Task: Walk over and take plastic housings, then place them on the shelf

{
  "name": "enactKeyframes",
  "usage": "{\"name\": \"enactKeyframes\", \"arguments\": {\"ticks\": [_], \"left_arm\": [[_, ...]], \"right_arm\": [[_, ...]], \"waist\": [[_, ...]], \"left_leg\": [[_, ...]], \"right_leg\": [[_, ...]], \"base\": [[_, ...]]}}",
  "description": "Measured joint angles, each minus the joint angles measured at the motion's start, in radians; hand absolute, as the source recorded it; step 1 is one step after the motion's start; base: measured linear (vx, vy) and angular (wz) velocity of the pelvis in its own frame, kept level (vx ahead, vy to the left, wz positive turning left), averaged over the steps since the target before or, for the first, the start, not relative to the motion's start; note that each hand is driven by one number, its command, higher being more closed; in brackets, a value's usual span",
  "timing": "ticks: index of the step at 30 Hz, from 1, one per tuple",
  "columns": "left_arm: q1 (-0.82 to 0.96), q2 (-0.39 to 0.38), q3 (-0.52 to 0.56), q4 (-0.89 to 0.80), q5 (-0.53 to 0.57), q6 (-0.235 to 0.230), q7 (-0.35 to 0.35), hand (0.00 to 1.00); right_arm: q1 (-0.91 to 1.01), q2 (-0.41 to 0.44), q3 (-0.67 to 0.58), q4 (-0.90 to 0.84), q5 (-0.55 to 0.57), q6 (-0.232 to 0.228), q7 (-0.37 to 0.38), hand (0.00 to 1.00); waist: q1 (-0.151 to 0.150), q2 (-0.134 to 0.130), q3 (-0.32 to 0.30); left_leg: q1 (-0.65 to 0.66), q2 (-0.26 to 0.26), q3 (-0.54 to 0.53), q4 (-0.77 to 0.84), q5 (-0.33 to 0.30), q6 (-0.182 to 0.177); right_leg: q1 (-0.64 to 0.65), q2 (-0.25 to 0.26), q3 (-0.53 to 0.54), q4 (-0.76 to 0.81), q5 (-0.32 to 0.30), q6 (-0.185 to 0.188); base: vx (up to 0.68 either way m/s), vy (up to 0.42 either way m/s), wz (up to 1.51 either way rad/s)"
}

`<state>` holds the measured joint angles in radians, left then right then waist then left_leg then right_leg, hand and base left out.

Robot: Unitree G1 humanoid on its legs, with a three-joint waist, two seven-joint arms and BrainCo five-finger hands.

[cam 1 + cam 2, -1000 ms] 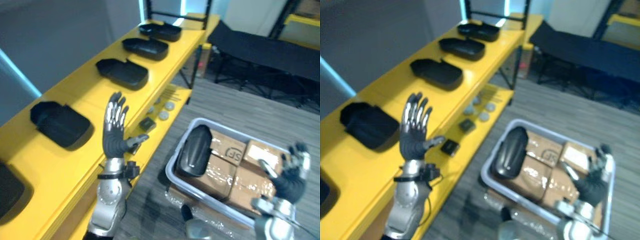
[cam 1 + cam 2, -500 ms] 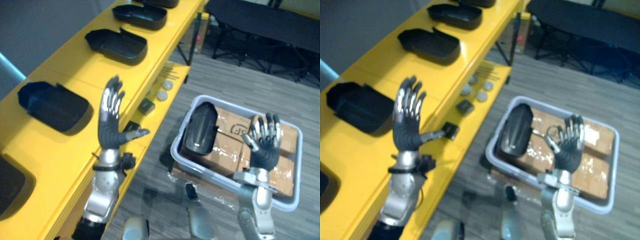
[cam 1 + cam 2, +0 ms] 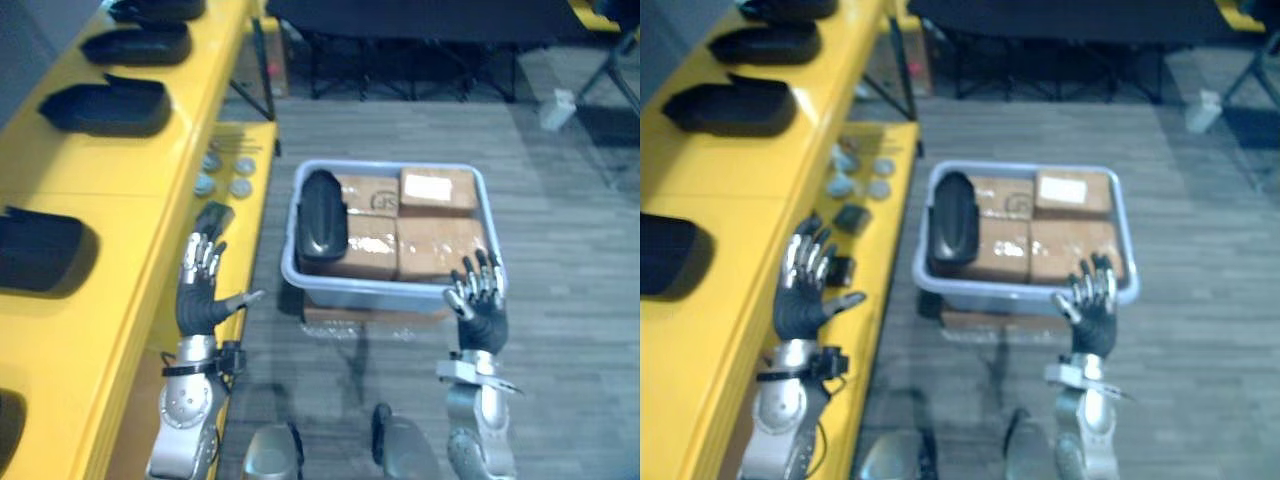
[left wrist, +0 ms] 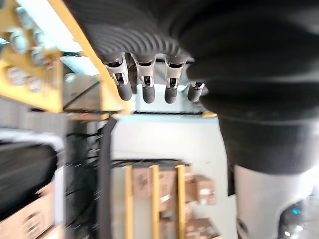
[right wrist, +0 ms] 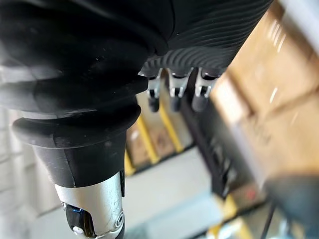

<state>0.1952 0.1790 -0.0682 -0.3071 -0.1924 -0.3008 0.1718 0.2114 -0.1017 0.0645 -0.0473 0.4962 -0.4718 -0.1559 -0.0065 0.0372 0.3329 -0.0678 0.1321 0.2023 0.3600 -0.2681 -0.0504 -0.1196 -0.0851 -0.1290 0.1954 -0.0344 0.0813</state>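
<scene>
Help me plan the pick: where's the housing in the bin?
In the left eye view, the black housing lies at the grey bin's left end, beside the cardboard boxes.

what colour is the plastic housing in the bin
Black. The plastic housing lies in the pale grey bin, clearest in the left eye view.

one bin [image 3: 385, 293], four cardboard boxes [image 3: 436, 246] in it, one black housing [image 3: 323, 213] beside them, five more housings [image 3: 105, 105] [image 3: 135, 42] [image 3: 150, 8] [image 3: 35, 250] [image 3: 6, 430] on the one yellow shelf [image 3: 120, 168].
</scene>
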Motion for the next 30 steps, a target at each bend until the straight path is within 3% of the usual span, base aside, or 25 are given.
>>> {"name": "enactKeyframes", "arguments": {"ticks": [3,8,12,14,16,18,20,21,25,30], "left_arm": [[-0.007,-0.011,0.008,0.001,-0.016,-0.02,0.0,0.0],[-0.054,-0.048,-0.036,0.118,-0.047,-0.008,0.007,0.0],[-0.093,-0.048,-0.102,0.321,-0.018,0.075,0.02,0.0],[-0.126,-0.049,-0.115,0.437,0.017,0.145,0.027,0.0],[-0.17,-0.041,-0.134,0.586,0.047,0.218,0.052,0.0],[-0.188,-0.035,-0.141,0.696,0.045,0.246,0.06,0.0],[-0.204,-0.035,-0.14,0.799,0.023,0.24,0.05,0.0],[-0.213,-0.041,-0.139,0.876,-0.04,0.227,0.024,0.0],[-0.214,-0.082,-0.107,1.044,-0.086,0.163,-0.024,0.0],[-0.214,-0.09,-0.066,1.109,-0.123,0.07,-0.047,0.0]], "right_arm": [[-0.021,-0.018,-0.077,0.022,0.0,0.016,-0.001,0.0],[-0.091,-0.075,-0.167,0.11,-0.022,0.044,-0.03,0.0],[-0.228,-0.14,-0.17,0.199,-0.04,0.085,-0.037,0.0],[-0.362,-0.177,-0.168,0.291,-0.039,0.122,-0.04,0.0],[-0.556,-0.242,-0.156,0.43,-0.039,0.174,-0.044,0.0],[-0.697,-0.296,-0.123,0.566,-0.036,0.2,-0.044,0.0],[-0.822,-0.35,-0.096,0.692,-0.027,0.215,-0.044,0.0],[-0.911,-0.394,-0.087,0.763,-0.017,0.215,-0.051,0.0],[-1.118,-0.481,-0.032,0.879,-0.019,0.231,-0.093,0.0],[-1.194,-0.512,0.016,0.95,-0.042,0.294,-0.154,0.0]], "waist": [[-0.001,-0.002,0.002],[-0.009,0.003,0.008],[-0.006,-0.006,0.041],[-0.002,-0.014,0.067],[0.027,-0.011,0.115],[0.037,-0.006,0.119],[0.071,0.003,0.125],[0.097,0.024,0.137],[0.153,0.082,0.165],[0.199,0.108,0.174]], "left_leg": [[-0.013,0.01,0.025,-0.04,0.041,-0.006],[-0.02,0.004,0.017,-0.039,0.047,-0.005],[-0.024,-0.022,0.006,-0.048,0.059,0.002],[-0.034,-0.038,0.0,-0.056,0.072,0.004],[-0.042,-0.049,-0.007,-0.05,0.082,0.01],[-0.081,-0.057,-0.038,-0.037,0.09,0.014],[-0.115,-0.061,-0.06,-0.024,0.094,0.015],[-0.134,-0.067,-0.094,-0.01,0.093,0.015],[-0.186,-0.088,-0.141,0.003,0.099,0.025],[-0.234,-0.116,-0.181,0.036,0.102,0.034]], "right_leg": [[0.007,0.032,0.025,-0.123,0.092,-0.015],[0.032,0.036,0.037,-0.203,0.149,-0.019],[0.054,0.016,0.03,-0.262,0.177,-0.022],[0.051,-0.001,0.021,-0.275,0.188,-0.016],[0.049,-0.014,0.011,-0.275,0.2,-0.018],[0.032,-0.021,-0.022,-0.275,0.205,-0.015],[0.013,-0.028,-0.046,-0.274,0.213,-0.007],[0.012,-0.031,-0.067,-0.27,0.216,-0.003],[-0.031,-0.045,-0.129,-0.222,0.214,-0.002],[-0.078,-0.088,-0.172,-0.133,0.168,0.011]], "base": [[-0.02,-0.077,-0.36],[-0.03,0.004,-0.11],[-0.09,0.041,0.06],[-0.12,0.046,0.13],[-0.12,0.036,0.13],[-0.1,0.03,0.38],[-0.08,0.018,0.44],[-0.05,0.041,0.37],[-0.03,0.028,0.29],[-0.05,0.074,0.28]]}}
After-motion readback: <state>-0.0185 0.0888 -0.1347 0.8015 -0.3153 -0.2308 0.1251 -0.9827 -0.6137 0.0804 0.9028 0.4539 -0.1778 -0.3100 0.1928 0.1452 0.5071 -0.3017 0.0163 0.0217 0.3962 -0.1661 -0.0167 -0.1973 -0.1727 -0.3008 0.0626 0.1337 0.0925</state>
